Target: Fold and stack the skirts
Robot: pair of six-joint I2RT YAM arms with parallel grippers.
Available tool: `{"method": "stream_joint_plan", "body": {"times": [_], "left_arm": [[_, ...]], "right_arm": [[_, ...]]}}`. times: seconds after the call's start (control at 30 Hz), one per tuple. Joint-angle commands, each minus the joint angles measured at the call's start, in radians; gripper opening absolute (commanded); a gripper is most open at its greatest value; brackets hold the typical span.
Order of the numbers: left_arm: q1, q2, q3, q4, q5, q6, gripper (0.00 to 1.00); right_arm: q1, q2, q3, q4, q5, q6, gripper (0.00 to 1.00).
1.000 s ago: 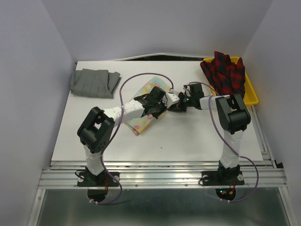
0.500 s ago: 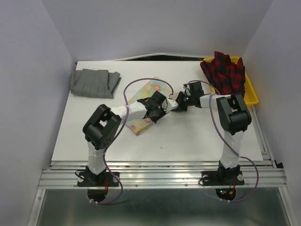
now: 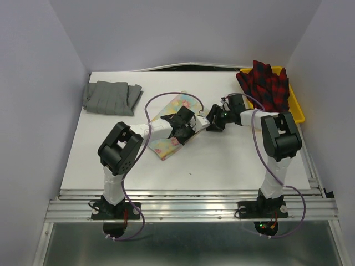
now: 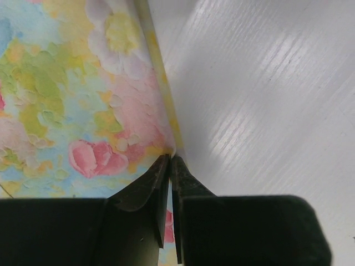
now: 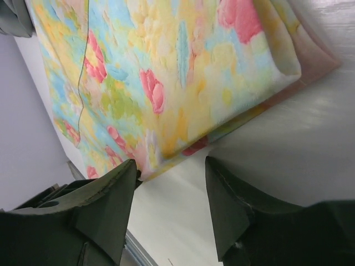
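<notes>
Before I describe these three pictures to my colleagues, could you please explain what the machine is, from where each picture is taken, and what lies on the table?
The machine is two robot arms bolted at the near edge of a white table. The wide picture looks down from above and behind them. The two close pictures come from a camera on each wrist.

On the table are a grey skirt at the far left, a floral skirt in the middle and a red plaid skirt on a yellow tray at the far right.

Both hands are at the floral skirt. The right hand is open and holds nothing. The left hand has its fingers almost together at the skirt's edge; I cannot tell whether they pinch it.
</notes>
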Motion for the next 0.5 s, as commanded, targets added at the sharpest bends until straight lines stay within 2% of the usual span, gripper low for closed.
{"method": "stream_joint_plan", "body": {"times": [0.0,0.07,0.13,0.17,0.23,0.33,0.43,0.47], "left_arm": [[0.004,0.007,0.036,-0.006,0.046,-0.012,0.18],[0.004,0.007,0.036,-0.005,0.055,-0.016,0.18],[0.004,0.005,0.038,-0.008,0.070,-0.025,0.22],[0.004,0.002,0.039,-0.009,0.078,-0.032,0.25],[0.004,-0.028,0.036,-0.015,0.111,-0.051,0.34],[0.004,-0.126,0.029,-0.028,0.151,-0.065,0.40],[0.028,-0.247,0.010,-0.037,0.153,-0.078,0.41],[0.076,-0.272,0.007,-0.048,0.156,-0.085,0.41]], "right_arm": [[-0.002,0.083,-0.039,0.004,0.073,0.024,0.58],[-0.002,0.104,-0.025,0.015,0.091,0.024,0.52],[-0.002,0.129,-0.004,0.024,0.119,0.007,0.41],[-0.002,0.133,0.007,0.022,0.138,-0.005,0.28],[-0.002,0.147,0.056,0.012,0.210,-0.071,0.11],[-0.002,0.194,0.145,-0.034,0.258,-0.192,0.01],[-0.002,0.242,0.289,-0.109,0.274,-0.309,0.01],[-0.002,0.273,0.324,-0.129,0.277,-0.337,0.01]]}}
